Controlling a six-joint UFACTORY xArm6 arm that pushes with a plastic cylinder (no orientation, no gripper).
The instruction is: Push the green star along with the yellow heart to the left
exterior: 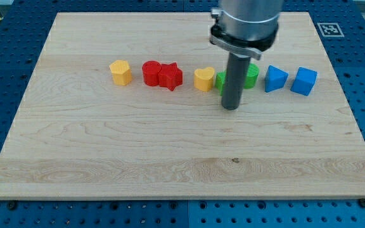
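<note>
The yellow heart lies on the wooden board a little right of centre in the row of blocks. A green block, mostly hidden behind my rod, touches the heart's right side; its shape cannot be made out. Another green block shows just right of the rod. My tip rests on the board just below the hidden green block, slightly right of the heart.
A yellow block sits at the row's left. A red round block touches a red star. Two blue blocks lie at the row's right. A fiducial marker is at the board's top right corner.
</note>
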